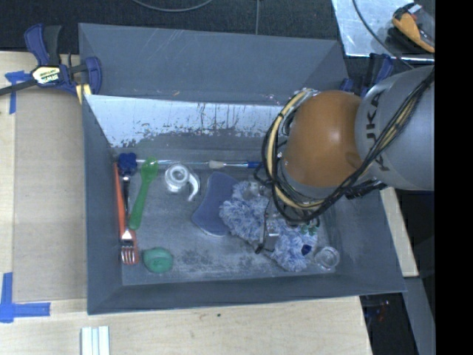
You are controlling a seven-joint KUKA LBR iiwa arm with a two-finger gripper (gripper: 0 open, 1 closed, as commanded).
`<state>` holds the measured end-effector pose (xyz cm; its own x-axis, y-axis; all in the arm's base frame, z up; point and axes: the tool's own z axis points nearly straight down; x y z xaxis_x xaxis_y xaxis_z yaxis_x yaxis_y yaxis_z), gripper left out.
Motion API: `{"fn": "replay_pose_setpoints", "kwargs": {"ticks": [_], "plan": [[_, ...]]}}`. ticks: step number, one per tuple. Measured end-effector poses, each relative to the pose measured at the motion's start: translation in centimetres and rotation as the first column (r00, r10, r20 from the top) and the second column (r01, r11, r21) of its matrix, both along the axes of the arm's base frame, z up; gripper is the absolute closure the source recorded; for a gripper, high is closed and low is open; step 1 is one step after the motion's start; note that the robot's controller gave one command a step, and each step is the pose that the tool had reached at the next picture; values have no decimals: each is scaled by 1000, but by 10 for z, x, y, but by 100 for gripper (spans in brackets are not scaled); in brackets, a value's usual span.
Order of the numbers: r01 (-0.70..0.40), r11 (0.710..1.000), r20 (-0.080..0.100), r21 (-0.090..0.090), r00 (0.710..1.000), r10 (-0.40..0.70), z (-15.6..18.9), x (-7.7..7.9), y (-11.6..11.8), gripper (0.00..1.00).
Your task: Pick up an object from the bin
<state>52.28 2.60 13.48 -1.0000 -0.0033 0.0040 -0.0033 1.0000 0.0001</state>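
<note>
Bin: grey metal bin (103,220) with sloping walls. Its floor is dull and lightly scuffed, and the rear wall is streaked with dark scratches.
Landmark: blue-and-white shaggy cloth (245,211), bunched on the floor right of the middle. A second clump of it trails toward the bin's front right corner.
Arm: it comes in from the right. Its rounded orange cover (321,143), looped with black and yellow cables, hangs above the cloth's right part.
Gripper (267,237): down among the folds of the cloth, at the dip between its two clumps. I cannot tell how the claw is set, or whether it holds anything.
Blue flat rounded pad (211,202): touching the cloth's left edge.
Clear round plastic cup (177,177): left of the cloth, beyond the pad.
Thin white-and-blue stick (230,166): behind the cloth, along the foot of the rear wall.
Green plastic spoon (140,194): well left of the cloth, lying lengthwise.
Orange-handled metal fork (120,209): just left of the spoon, against the left wall.
Green round lid (157,259): left of the cloth, near the front wall.
Small clear glass jar (327,257): just right of the cloth's front clump.
Room: dark surface (170,15) behind the bin, with a black cable (159,4) curving across it.
</note>
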Motion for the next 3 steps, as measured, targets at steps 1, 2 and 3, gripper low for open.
{"fn": "replay_pose_setpoints", "kwargs": {"ticks": [1,2,3], "plan": [[1,1000,7,0,1000,-1,3,2,0,0],[159,987,7,0,987,-159,-64,28,-71,0],[227,974,7,2,974,-227,-64,27,-62,0]]}}
